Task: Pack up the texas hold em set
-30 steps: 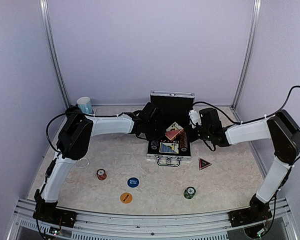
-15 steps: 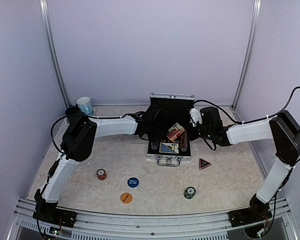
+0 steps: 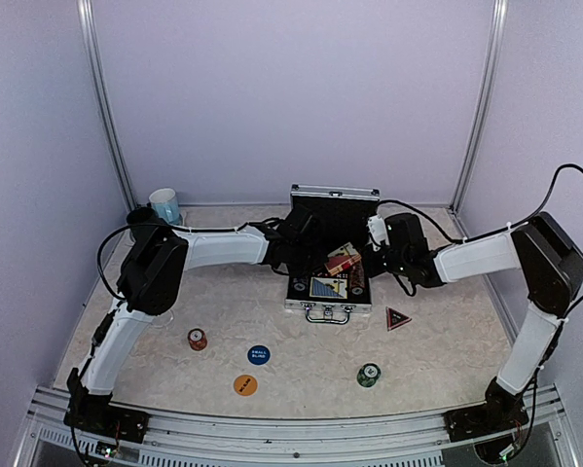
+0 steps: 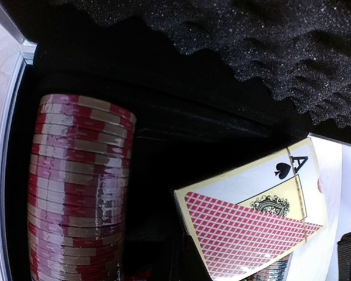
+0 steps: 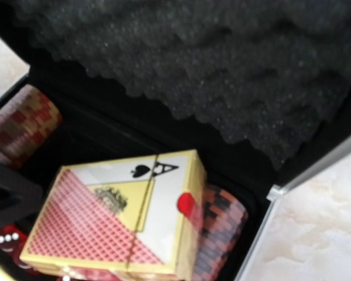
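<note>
Case [image 3: 328, 305] stands open mid-table, lid upright at its far side, handle toward the arm bases. Left pincer [image 3: 312, 255] comes in over the case's left rim and right pincer [image 3: 365, 261] over its right rim. Both are closed tight, tips near each other above the tray, with little room between. Red-backed deck [image 3: 342, 260] lies tilted inside the case between the tips, propped on chips; contact with either tip cannot be made out. Blue-backed deck [image 3: 328, 287] lies flat at the case's front. Red chip row [image 4: 75, 193] lies on its side against the case's left wall, just beside the silver rim. In front of the case: triangular marker [image 3: 398, 318] off its right front corner; red chip stack [image 3: 198, 339] and blue button [image 3: 259, 355] front-left; orange button [image 3: 245, 385] and green chip stack [image 3: 369, 375] nearer the bases. All are well apart, open table around each. Light blue mug [image 3: 164, 204] stands far left of the case by the back wall. Only the left wrist view shows its own fingers. Foam lining [image 5: 222, 76] fills the top of both. The right wrist view is blurred and cuts off the deck's near edge.
</note>
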Controlling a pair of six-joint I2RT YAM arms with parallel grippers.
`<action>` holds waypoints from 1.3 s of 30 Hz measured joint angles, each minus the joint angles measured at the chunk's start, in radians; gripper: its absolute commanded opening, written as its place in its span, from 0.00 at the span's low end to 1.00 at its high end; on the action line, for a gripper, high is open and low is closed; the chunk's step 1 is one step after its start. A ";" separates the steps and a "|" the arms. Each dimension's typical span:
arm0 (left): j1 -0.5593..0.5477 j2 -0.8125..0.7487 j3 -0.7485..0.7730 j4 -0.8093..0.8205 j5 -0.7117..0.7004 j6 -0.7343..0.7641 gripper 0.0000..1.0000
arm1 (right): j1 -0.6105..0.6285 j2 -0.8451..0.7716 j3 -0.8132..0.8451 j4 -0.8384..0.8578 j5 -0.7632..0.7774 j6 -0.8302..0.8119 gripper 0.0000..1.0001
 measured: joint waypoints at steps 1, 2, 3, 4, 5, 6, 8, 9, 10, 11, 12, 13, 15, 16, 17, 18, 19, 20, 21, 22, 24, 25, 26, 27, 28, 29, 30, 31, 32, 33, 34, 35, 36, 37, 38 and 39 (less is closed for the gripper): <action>0.000 0.000 0.000 0.000 -0.002 0.000 0.03 | 0.000 0.002 0.000 0.000 0.000 0.001 0.00; 0.000 0.000 0.000 0.000 -0.006 0.000 0.03 | 0.000 0.005 0.000 0.001 0.000 0.004 0.00; 0.000 0.000 0.000 -0.001 -0.011 0.001 0.03 | 0.000 0.008 0.000 0.002 0.000 0.005 0.00; 0.000 0.000 0.000 -0.001 -0.016 0.002 0.03 | 0.000 0.010 0.000 0.002 0.000 0.008 0.00; 0.000 0.000 0.000 -0.002 -0.022 0.004 0.03 | 0.000 0.010 0.000 0.002 0.000 0.010 0.00; 0.000 0.000 0.000 -0.002 -0.027 0.006 0.03 | 0.000 0.010 0.000 0.002 0.000 0.013 0.00; -0.001 0.000 0.000 -0.003 -0.035 0.011 0.03 | 0.000 0.010 0.000 0.003 0.000 0.018 0.00; -0.001 0.000 0.000 -0.003 -0.037 0.014 0.03 | 0.000 0.010 0.000 0.003 0.000 0.020 0.00; -0.001 0.000 0.000 -0.004 -0.038 0.016 0.03 | 0.000 0.010 -0.002 0.003 0.000 0.023 0.00; -0.001 0.000 0.000 -0.005 -0.037 0.020 0.03 | 0.000 0.010 -0.003 0.005 0.000 0.024 0.00; -0.001 0.000 0.000 -0.006 -0.037 0.023 0.03 | 0.000 0.010 -0.006 0.009 0.000 0.026 0.00; -0.001 0.000 0.000 -0.007 -0.037 0.023 0.03 | 0.000 0.010 -0.011 0.012 0.001 0.028 0.00; -0.001 0.006 0.010 -0.015 -0.033 0.023 0.03 | 0.000 0.010 -0.016 0.011 0.001 0.030 0.00; 0.000 0.011 0.018 -0.019 -0.029 0.023 0.03 | 0.000 0.010 -0.017 0.010 0.001 0.030 0.00; 0.001 0.014 0.025 -0.026 -0.026 0.023 0.03 | 0.000 0.010 -0.017 0.011 0.001 0.030 0.00; 0.002 0.019 0.034 -0.030 -0.023 0.023 0.03 | 0.000 0.010 -0.017 0.012 0.001 0.030 0.00; 0.003 0.024 0.043 -0.033 -0.019 0.023 0.03 | 0.000 0.010 -0.017 0.012 0.001 0.030 0.00; 0.004 0.029 0.051 -0.036 -0.014 0.023 0.03 | 0.000 0.010 -0.017 0.011 0.001 0.030 0.00; 0.005 0.032 0.057 -0.037 -0.011 0.022 0.03 | 0.000 0.010 -0.017 0.011 0.000 0.030 0.00; 0.007 0.033 0.059 -0.037 -0.003 0.021 0.03 | 0.000 0.011 -0.017 0.011 0.000 0.030 0.00; 0.010 0.033 0.059 -0.035 0.011 0.019 0.03 | 0.000 0.015 -0.014 0.012 -0.002 0.030 0.00; 0.012 0.033 0.058 -0.031 0.019 0.019 0.03 | 0.000 0.020 -0.013 0.013 -0.005 0.030 0.00; 0.013 0.033 0.056 -0.023 0.029 0.019 0.03 | 0.000 0.027 -0.011 0.014 -0.008 0.030 0.00; 0.015 0.033 0.051 -0.008 0.040 0.019 0.03 | 0.000 0.032 -0.011 0.014 -0.010 0.031 0.00; 0.016 0.033 0.047 0.005 0.049 0.019 0.03 | 0.000 0.036 -0.011 0.014 -0.013 0.031 0.00; 0.017 0.033 0.045 0.018 0.056 0.019 0.03 | 0.000 0.042 -0.011 0.014 -0.019 0.031 0.00; 0.017 0.033 0.042 0.035 0.066 0.019 0.03 | 0.000 0.045 -0.011 0.013 -0.024 0.031 0.00; 0.017 0.033 0.040 0.047 0.072 0.018 0.03 | 0.000 0.047 -0.011 0.013 -0.030 0.031 0.00; 0.017 0.033 0.037 0.063 0.076 0.017 0.03 | 0.000 0.048 -0.011 0.013 -0.035 0.030 0.00; 0.017 0.035 0.036 0.083 0.079 0.015 0.03 | 0.000 0.048 -0.011 0.013 -0.041 0.031 0.00; 0.017 0.040 0.036 0.107 0.082 0.010 0.03 | 0.000 0.048 -0.011 0.015 -0.047 0.031 0.00; 0.017 0.042 0.036 0.124 0.084 0.007 0.04 | 0.000 0.048 -0.012 0.017 -0.053 0.031 0.00; 0.017 0.046 0.036 0.141 0.087 0.004 0.03 | 0.000 0.048 -0.016 0.019 -0.060 0.031 0.00; 0.017 0.048 0.036 0.151 0.089 0.003 0.03 | 0.000 0.048 -0.021 0.020 -0.061 0.031 0.00; 0.017 0.050 0.036 0.157 0.089 0.000 0.03 | 0.000 0.047 -0.027 0.022 -0.060 0.031 0.00; 0.017 0.051 0.034 0.164 0.088 -0.001 0.03 | 0.000 0.045 -0.036 0.023 -0.056 0.031 0.00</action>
